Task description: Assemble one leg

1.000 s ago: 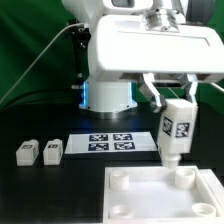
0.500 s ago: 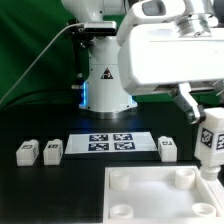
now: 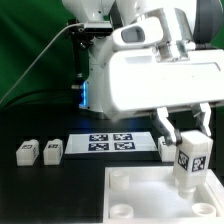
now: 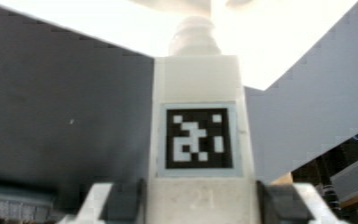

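White arm (image 3: 150,75) reaches down, claw (image 3: 188,137) clamped on the upright leg (image 3: 187,162) over a corner of the tray (image 3: 150,200).

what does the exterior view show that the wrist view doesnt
Only the exterior view: the marker board, two loose legs at the exterior view's left, a third leg beside the board, the arm's base, and the round sockets of the white square piece.
Only the wrist view: the stepped peg at the leg's end, close up.
Both: the held leg with its tag, clamped in the gripper.
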Tool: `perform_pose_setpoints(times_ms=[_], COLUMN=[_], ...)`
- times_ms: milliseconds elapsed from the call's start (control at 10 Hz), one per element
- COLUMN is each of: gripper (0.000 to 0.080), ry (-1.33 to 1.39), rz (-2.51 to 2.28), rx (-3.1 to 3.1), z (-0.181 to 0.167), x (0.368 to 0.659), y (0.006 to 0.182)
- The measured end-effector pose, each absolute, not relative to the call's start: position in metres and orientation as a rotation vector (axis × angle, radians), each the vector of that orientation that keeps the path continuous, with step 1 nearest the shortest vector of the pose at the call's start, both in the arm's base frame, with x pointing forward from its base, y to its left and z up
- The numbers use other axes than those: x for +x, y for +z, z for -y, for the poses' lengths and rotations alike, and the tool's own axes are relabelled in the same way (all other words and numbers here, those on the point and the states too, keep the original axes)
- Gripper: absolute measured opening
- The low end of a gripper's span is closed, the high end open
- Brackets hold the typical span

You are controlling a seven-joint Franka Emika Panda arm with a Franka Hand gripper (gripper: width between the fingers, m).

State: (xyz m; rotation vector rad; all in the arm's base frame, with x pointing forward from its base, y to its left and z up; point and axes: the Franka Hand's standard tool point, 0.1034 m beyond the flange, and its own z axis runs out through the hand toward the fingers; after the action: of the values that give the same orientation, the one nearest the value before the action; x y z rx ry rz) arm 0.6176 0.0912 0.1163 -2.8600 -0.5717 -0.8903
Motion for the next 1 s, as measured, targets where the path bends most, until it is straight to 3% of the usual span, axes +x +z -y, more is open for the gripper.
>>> perform_pose_setpoints(times_ms=[200, 700, 1000], gripper=[0.0294, 0.0294, 0.0294], ry=[-0.874, -0.868, -0.871], rz=[0.563, 0.586, 0.568], rx=[-2.855, -2.84, -2.836], z=[-0.094, -0.11, -0.109], x=[0.617, 0.616, 0.615], y=[0.107, 0.105, 0.092])
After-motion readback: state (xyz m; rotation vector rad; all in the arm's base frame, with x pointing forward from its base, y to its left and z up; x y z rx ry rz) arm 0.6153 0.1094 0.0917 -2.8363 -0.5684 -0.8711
